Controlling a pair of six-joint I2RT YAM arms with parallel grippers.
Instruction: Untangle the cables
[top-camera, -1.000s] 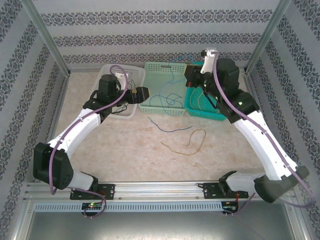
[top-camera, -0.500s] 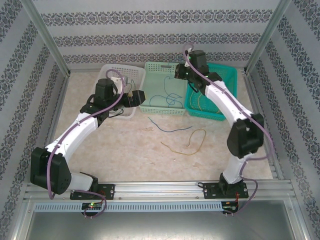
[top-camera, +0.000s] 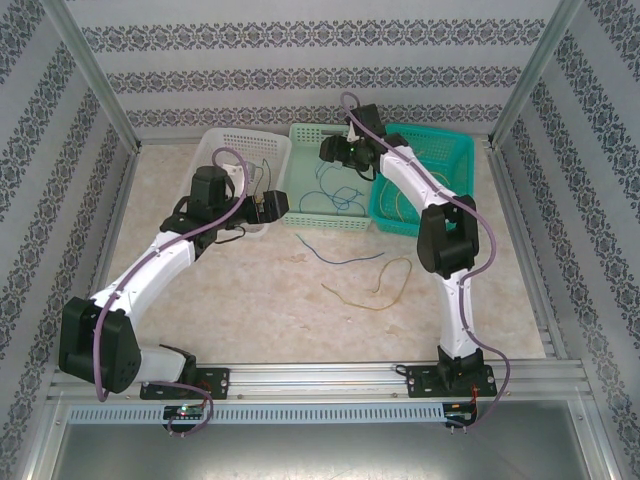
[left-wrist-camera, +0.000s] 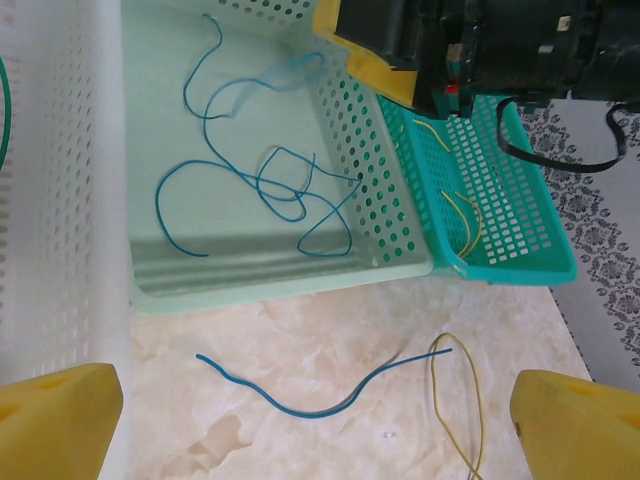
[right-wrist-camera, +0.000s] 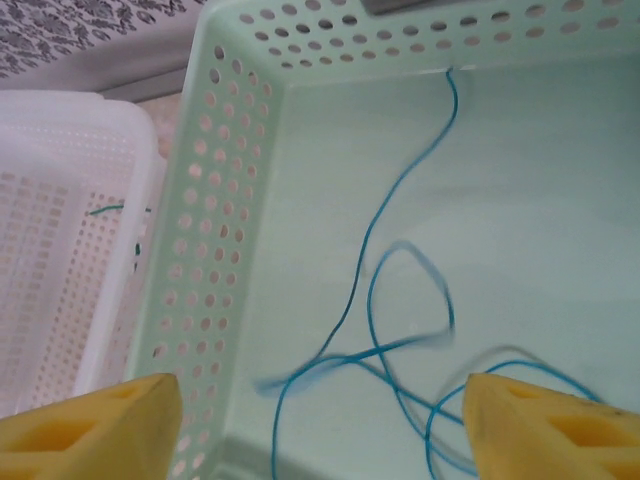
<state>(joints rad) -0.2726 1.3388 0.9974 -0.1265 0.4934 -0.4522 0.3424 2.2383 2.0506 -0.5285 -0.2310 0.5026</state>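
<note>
Starting closest to us, our left hand (left-wrist-camera: 320, 440) hangs with its fingers spread wide and empty. Just ahead, between them, a loose blue cable (left-wrist-camera: 310, 413) lies on the desk (left-wrist-camera: 300, 330), and its right tip appears to meet a yellow cable (left-wrist-camera: 476, 410). We judge this blue one comes next. We should pinch its low middle bend, away from the yellow loop, then draw it leftward so nothing drags. Beyond the fingers, the mint basket (left-wrist-camera: 390, 200) holds tangled blue cables (left-wrist-camera: 285, 185). Farther off, our right hand (right-wrist-camera: 320, 430), likewise wide open and empty, hovers over those blue strands (right-wrist-camera: 395, 190).
</note>
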